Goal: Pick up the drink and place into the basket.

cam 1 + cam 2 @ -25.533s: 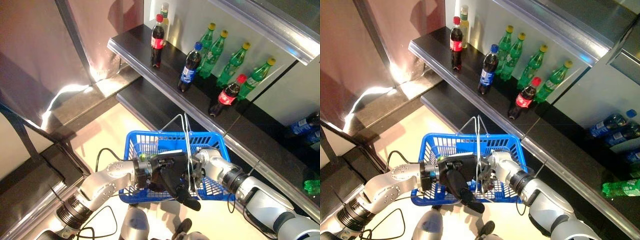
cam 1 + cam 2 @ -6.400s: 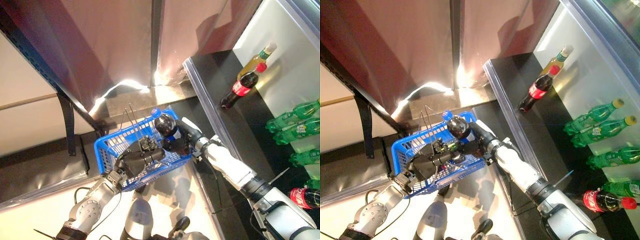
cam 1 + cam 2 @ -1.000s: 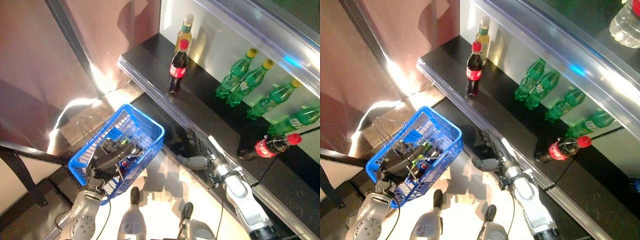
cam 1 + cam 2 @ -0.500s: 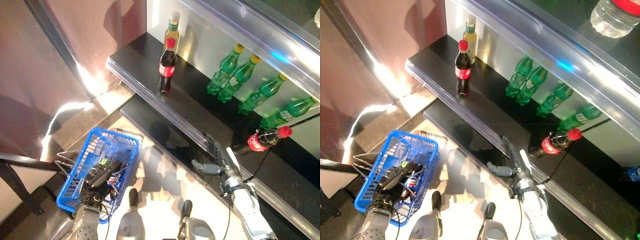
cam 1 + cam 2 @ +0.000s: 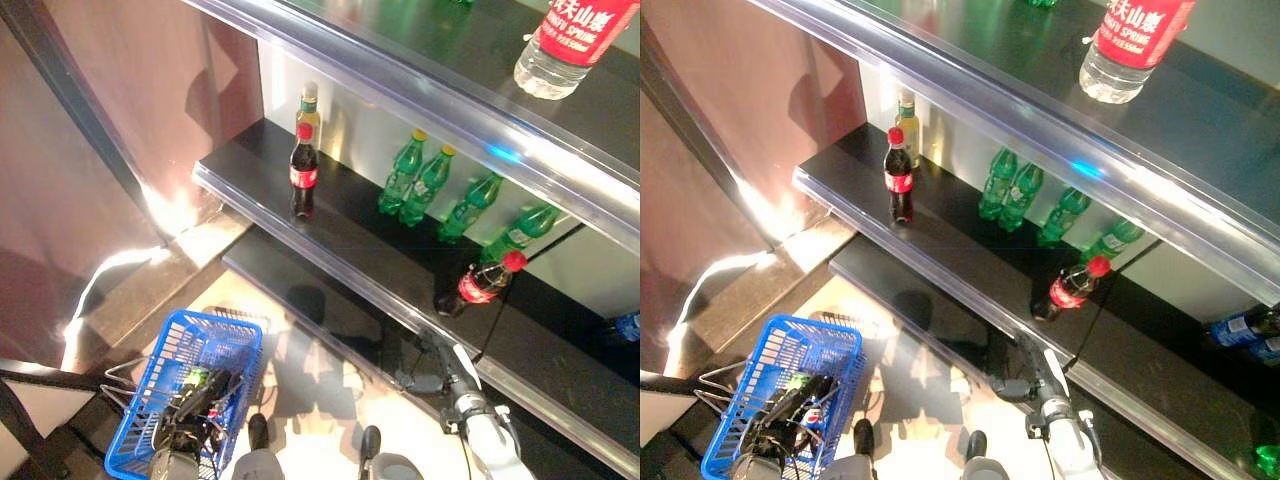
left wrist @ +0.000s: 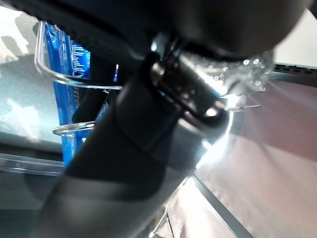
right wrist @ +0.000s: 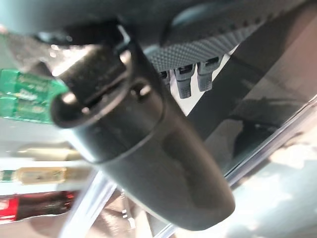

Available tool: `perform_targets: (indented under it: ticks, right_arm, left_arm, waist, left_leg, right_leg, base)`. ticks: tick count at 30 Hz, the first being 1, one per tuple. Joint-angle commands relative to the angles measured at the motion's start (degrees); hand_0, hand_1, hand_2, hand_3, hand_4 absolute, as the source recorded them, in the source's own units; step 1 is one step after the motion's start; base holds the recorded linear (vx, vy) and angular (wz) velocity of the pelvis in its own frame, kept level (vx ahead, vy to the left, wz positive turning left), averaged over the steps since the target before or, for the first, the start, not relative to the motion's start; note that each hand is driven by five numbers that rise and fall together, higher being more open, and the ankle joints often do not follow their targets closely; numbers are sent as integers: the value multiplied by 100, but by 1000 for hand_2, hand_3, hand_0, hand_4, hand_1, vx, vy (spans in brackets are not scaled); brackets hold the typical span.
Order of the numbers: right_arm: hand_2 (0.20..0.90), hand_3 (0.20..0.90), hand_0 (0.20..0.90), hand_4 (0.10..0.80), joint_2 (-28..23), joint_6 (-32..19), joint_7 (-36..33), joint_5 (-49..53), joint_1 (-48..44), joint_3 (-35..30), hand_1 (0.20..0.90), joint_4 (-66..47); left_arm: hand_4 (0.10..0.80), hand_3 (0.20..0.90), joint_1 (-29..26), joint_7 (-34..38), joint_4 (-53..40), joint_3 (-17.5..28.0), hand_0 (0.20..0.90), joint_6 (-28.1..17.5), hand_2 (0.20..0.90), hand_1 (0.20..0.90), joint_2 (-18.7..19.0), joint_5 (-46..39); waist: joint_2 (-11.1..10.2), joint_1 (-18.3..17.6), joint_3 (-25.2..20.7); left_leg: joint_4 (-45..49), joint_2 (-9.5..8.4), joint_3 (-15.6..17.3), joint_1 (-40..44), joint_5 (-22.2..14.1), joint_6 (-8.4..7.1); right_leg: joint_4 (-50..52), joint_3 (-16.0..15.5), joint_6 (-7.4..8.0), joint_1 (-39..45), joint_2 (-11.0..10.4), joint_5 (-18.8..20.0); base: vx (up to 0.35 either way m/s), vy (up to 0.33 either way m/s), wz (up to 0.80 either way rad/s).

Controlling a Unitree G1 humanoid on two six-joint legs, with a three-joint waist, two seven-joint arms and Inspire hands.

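Observation:
The blue basket [image 5: 213,322] hangs low at the left, off the floor. My left hand [image 5: 197,394] is shut on its thin wire handles [image 6: 74,82]. A dark drink bottle with a blue label [image 5: 816,415] lies inside the basket under the hand. The basket's blue mesh also shows in the left wrist view [image 6: 74,52]. My right hand [image 5: 424,372] is open and empty, low at the right, just in front of the shelf's lower ledge. Its fingers [image 7: 190,79] are straight in the right wrist view.
A black shelf [image 5: 250,190] carries a cola bottle [image 5: 302,172], a yellow bottle [image 5: 308,106], green bottles [image 5: 420,182] and a tilted red-capped cola bottle [image 5: 482,282]. A water bottle [image 5: 560,45] stands on the upper shelf. A dark frame post [image 5: 80,110] stands at the left.
The camera has tilted up, bringing the upper shelf into view. The basket hangs lower at the left, and my right hand sits at about the same height and closer to the shelf.

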Motion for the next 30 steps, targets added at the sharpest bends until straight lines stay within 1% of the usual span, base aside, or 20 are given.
perform_targets:
  ticks: [1,5,10,16,20,22,23,24,26,27,28,29,30]
  right_arm:
    - [900,900,900,800,-485,-472,-306,-89,181,117,900,67]
    - [900,900,900,800,-444,-455,-415,-90,175,64,900,490]
    - [900,900,900,800,-437,-532,-551,-53,137,-50,900,1315]
    - [900,900,900,800,-400,-661,-589,354,68,-310,900,2295]
    - [900,900,900,800,-354,-636,-580,693,54,-470,900,2740]
    - [900,900,900,800,-334,-694,-465,932,24,-645,900,3162]
    - [900,900,900,800,-357,-650,-391,1043,-15,-731,900,3351]
    - [900,900,900,800,-391,-622,-322,1056,-59,-781,900,3474]
    - [900,900,900,800,-465,-645,-181,1245,-176,-881,900,3785]
    - [900,900,900,800,-475,-660,-160,1324,-201,-909,900,3839]
    - [900,900,900,800,-487,-638,-107,1520,-256,-1015,900,3933]
    - [900,900,900,800,-498,-652,-26,1598,-282,-1088,900,3984]
    - [900,900,900,800,-509,-631,23,1698,-322,-1150,900,4036]
  left_arm:
    - [100,200,-813,-428,-480,691,300,-1901,300,300,504,602]
    - [100,200,-852,-402,-228,700,300,-1896,300,300,542,656]
    - [100,200,-865,-413,390,672,300,-1895,300,300,599,703]
    - [100,200,-871,-630,1058,474,300,-1730,300,300,661,888]
    - [100,200,-856,-870,1463,318,300,-1493,300,300,691,1172]
    - [100,200,-813,-1058,1826,255,300,-1463,300,300,691,1303]
    - [100,200,-772,-1161,1995,241,300,-1451,300,300,679,1374]
    - [100,200,-731,-1229,2089,233,300,-1435,300,300,668,1358]
    - [100,200,-656,-1349,2279,212,300,-1443,300,300,593,1314]
    - [100,200,-657,-1348,2311,194,300,-1452,300,300,574,1306]
    - [100,200,-675,-1426,2389,145,300,-1393,300,300,535,1320]
    - [100,200,-728,-1451,2455,85,300,-1338,300,300,525,1323]
    - [100,200,-794,-1548,2553,14,300,-1267,300,300,526,1373]
  waist:
    - [686,-56,-1218]
    - [688,-79,-1212]
    - [685,-111,-1217]
    - [685,-161,-1209]
    - [686,-209,-1201]
    - [674,-260,-1187]
    - [660,-254,-1149]
    - [645,-231,-1110]
    - [609,-145,-990]
    - [596,-128,-964]
    - [562,-103,-902]
    - [535,-111,-870]
    - [495,-127,-836]
  left_leg:
    - [-3,34,-297,185,-471,-114]
    - [-3,42,-265,205,-485,-115]
    - [-3,65,-211,254,-513,-112]
    - [-3,84,-134,310,-544,-95]
    - [-3,78,-118,350,-576,-58]
    - [-3,91,-132,447,-583,-30]
    - [105,94,-242,473,-644,-18]
    - [261,67,-462,440,-740,7]
    - [603,-64,-918,336,-962,77]
    - [659,-101,-981,314,-1003,93]
    - [768,-191,-1054,273,-1104,139]
    - [816,-251,-1038,247,-1168,179]
    - [845,-333,-1050,222,-1245,248]
  right_leg:
    - [56,-276,168,161,-160,42]
    - [72,-263,158,144,-149,32]
    - [87,-222,137,131,-123,3]
    - [108,-126,126,111,-88,-12]
    - [153,20,102,71,-47,-47]
    - [190,261,60,26,14,-76]
    - [222,444,18,7,53,-104]
    - [285,616,-29,-29,93,-137]
    - [432,910,-97,-82,150,-207]
    - [438,945,-97,-86,151,-205]
    - [434,1020,-73,-103,138,-181]
    - [420,1074,-36,-138,113,-144]
    - [403,1159,43,-218,55,-61]
  base:
    - [7,0,-16]
    - [2,-1,-5]
    - [10,-6,-2]
    - [8,-6,-4]
    - [19,-14,-14]
    - [51,3,-16]
    - [42,44,-33]
    - [15,91,-50]
    - [-20,139,-67]
    - [-48,191,-95]
    - [-65,178,-92]
    - [-95,259,-80]
    - [-93,253,-59]
